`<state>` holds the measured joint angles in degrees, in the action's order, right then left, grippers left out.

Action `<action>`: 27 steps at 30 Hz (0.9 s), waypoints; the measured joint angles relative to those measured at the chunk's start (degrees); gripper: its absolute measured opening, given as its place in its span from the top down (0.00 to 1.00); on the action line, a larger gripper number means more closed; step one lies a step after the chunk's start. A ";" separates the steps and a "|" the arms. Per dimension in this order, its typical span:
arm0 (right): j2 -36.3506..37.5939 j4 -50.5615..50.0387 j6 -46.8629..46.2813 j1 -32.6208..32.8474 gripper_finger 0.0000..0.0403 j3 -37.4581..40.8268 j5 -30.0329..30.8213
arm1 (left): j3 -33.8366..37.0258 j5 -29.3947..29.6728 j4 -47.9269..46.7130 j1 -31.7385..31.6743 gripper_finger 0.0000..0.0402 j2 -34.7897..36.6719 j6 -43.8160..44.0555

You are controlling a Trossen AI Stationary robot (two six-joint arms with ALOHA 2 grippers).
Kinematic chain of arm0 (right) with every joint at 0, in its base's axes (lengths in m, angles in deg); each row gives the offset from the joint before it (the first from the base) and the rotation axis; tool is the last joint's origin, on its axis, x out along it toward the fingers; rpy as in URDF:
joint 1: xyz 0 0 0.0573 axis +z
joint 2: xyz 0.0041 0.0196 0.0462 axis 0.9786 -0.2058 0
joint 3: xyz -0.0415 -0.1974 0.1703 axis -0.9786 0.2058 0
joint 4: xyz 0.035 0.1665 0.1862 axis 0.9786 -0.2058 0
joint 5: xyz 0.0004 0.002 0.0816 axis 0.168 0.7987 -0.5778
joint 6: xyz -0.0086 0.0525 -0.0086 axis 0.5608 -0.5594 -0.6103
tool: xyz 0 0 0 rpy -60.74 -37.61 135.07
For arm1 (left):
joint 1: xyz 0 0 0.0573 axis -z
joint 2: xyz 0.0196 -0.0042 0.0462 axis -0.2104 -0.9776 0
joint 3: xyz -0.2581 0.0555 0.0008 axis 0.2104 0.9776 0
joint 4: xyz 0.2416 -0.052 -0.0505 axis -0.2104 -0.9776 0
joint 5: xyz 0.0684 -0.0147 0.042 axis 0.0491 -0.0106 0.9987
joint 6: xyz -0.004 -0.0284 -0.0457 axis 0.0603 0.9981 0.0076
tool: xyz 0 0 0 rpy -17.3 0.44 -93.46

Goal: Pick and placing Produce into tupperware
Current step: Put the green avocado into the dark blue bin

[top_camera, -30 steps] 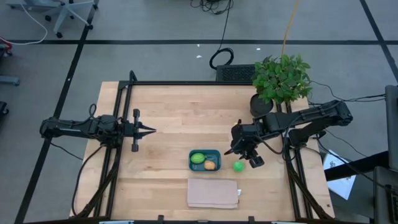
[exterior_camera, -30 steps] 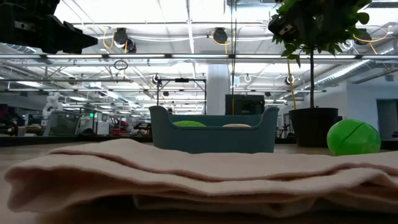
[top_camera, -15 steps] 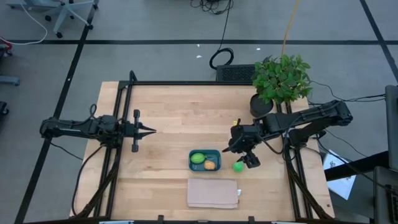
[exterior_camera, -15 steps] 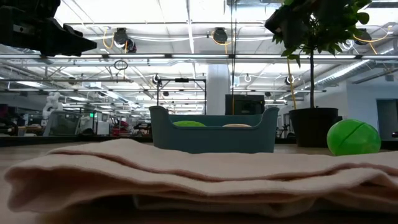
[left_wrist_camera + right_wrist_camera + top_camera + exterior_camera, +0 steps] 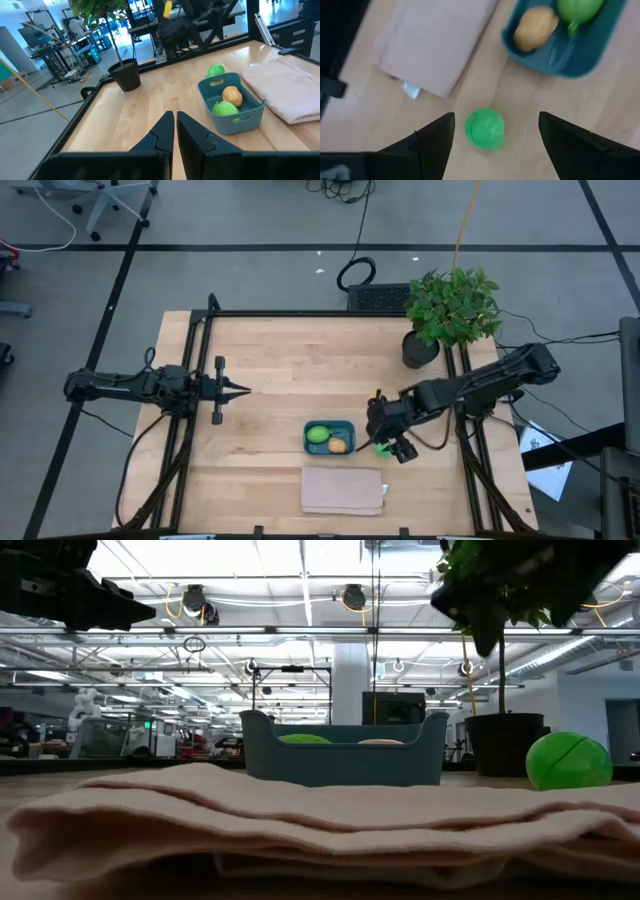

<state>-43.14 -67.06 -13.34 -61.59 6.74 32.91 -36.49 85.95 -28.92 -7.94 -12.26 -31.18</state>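
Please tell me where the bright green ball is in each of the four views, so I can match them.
High view: ball right of the tupperware, partly under the right gripper.
Low view: ball at right, behind the cloth.
Left wrist view: ball behind the tupperware.
Right wrist view: ball between the open jaws.
Shared landmark: the tupperware.
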 joint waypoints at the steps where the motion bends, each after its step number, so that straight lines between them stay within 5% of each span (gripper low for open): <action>1: -0.79 -0.08 -0.03 0.13 0.30 0.27 0.00 | 0.00 0.00 -0.02 0.00 0.94 -0.01 0.00; 27: -4.61 3.53 -0.54 4.87 0.30 6.61 3.97 | -0.02 -0.09 -1.07 0.02 0.94 0.01 0.28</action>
<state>-47.74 -63.53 -13.88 -56.71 13.35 36.89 -36.52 85.86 -29.99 -7.92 -12.25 -30.90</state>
